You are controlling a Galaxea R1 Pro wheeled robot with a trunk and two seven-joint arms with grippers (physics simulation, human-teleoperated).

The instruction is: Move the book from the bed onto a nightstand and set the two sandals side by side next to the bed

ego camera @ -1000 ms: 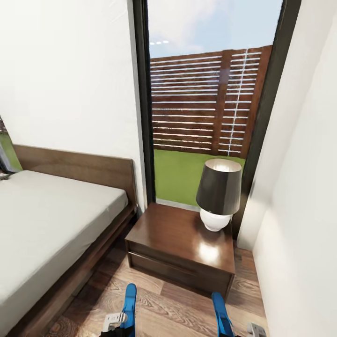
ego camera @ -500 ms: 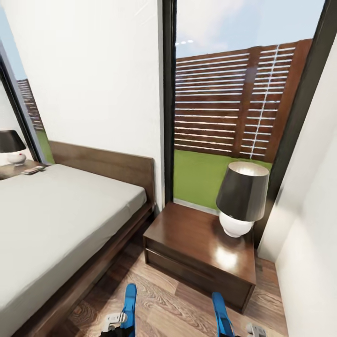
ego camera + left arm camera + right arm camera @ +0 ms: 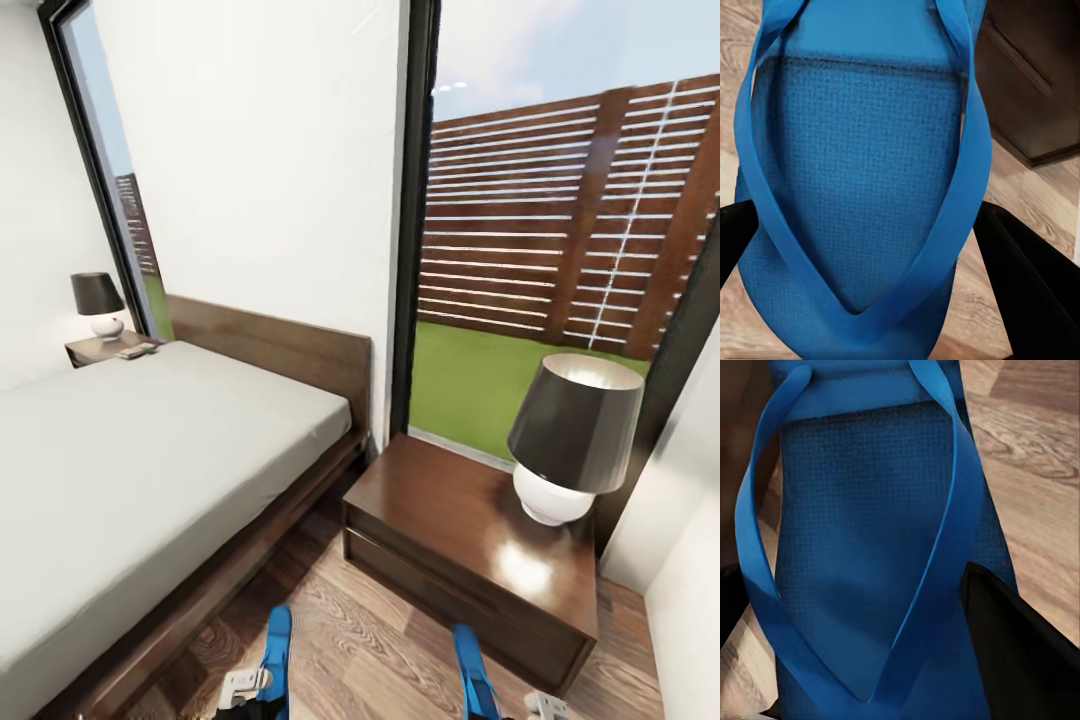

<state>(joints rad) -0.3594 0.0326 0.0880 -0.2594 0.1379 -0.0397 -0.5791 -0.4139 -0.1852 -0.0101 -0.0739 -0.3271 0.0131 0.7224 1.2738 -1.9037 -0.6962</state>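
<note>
You've got a sandal in each claw right now: the left claw (image 3: 862, 247) is clamped across the left sandal (image 3: 862, 165), and the right claw (image 3: 862, 622) is doing the same with the right sandal (image 3: 870, 547). Both hang low over the wood floor (image 3: 370, 640), just in front of the near nightstand (image 3: 470, 530).

Stuff that could bite you, I'd say:
- That strip of floor between the bed (image 3: 150, 480) and the nightstand looks tight, so swing wide and a sandal tip clips a corner or twists in the grip.
- The lamp (image 3: 570, 440) sits on the nightstand, easy to knock if you lean that way.
- Let go unevenly and the pair lands crooked, not side by side.

There's no book on the mattress; something small lies on the far nightstand (image 3: 100, 348), too tiny to tell what.
</note>
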